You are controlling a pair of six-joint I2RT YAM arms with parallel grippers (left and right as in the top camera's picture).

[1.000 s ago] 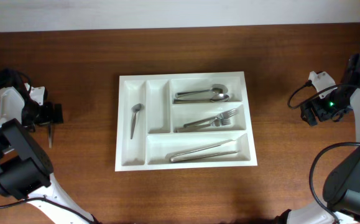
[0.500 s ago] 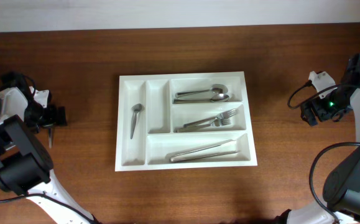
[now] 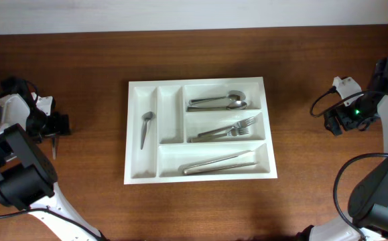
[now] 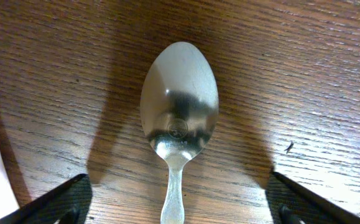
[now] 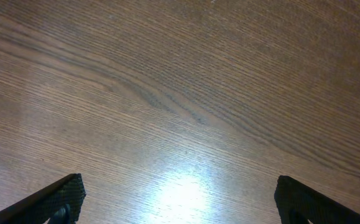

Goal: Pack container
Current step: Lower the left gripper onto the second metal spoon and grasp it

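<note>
Left gripper (image 4: 178, 186) is spread wide over a loose spoon (image 4: 180, 102) lying on the table (image 3: 80, 60). One finger (image 4: 61, 200) sits on each side of the handle with wood showing in between, so it isn't gripping anything. Can't tell if the tips touch the table. In the overhead view that gripper (image 3: 53, 127) is way off at the left edge, well apart from the tray (image 3: 170, 117).

The tray sits flat mid-table. There's a small spoon (image 3: 145, 128) in its leftmost narrow slot, and the three wide slots hold spoons (image 3: 217, 102) up top, forks (image 3: 227, 130) in the middle and knives (image 3: 219, 163) at the bottom.

Right gripper (image 5: 178, 186) is wide open too, with nothing but bare wood under it, out by the right edge (image 3: 334, 120).
</note>
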